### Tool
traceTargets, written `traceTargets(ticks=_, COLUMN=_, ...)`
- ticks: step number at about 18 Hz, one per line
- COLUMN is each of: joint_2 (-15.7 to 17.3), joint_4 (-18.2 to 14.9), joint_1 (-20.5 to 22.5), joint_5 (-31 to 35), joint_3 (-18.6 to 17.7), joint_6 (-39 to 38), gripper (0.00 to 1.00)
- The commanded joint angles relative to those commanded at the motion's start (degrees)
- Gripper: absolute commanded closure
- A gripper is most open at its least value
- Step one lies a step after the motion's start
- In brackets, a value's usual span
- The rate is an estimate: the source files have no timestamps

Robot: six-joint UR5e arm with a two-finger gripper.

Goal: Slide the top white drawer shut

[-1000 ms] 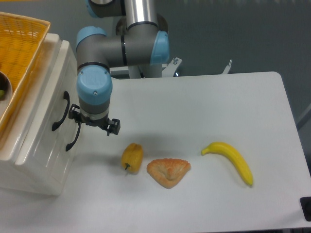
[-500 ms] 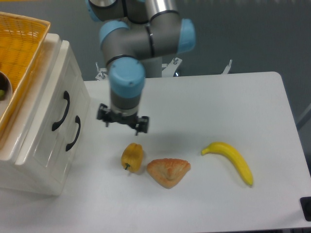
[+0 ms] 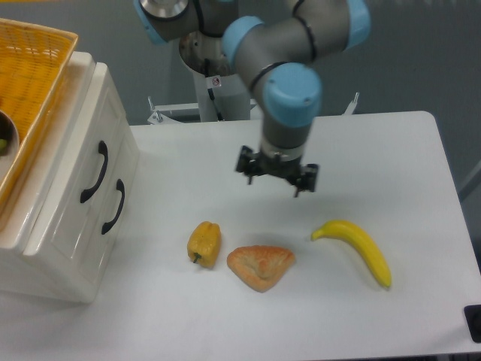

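Note:
The white cabinet stands at the left edge of the table. Its top white drawer has a panelled front with a black arched handle and sits flush with the lower drawer front. My gripper hangs over the middle of the table, far right of the cabinet and apart from it. Its fingers point down and away from the camera, and they are spread wide open. Nothing shows held in it.
A yellow wicker basket sits on top of the cabinet. On the table lie a yellow bell pepper, a pastry and a banana. The arm's base is at the back.
The gripper has moved right, from beside the drawer fronts to over the middle of the table. The drawer fronts stay flush.

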Motion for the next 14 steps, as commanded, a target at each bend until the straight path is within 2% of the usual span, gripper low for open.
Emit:
traceTargets(ticks=5, joint_2=0.09, joint_4=-0.18, joint_1=5.37, joint_5=0.7, joint_3=1.5, joint_6=13.19, gripper=0.0)
traceTargets(ticks=9, joint_2=0.09, joint_4=0.09, joint_1=7.48, joint_5=3.07, joint_3=1.5, joint_6=17.94, gripper=0.0)
traceTargets(ticks=14, joint_2=1.58, joint_4=-0.26, joint_1=9.68, joint_5=2.99, joint_3=2.03, joint_6=24.46, gripper=0.0)
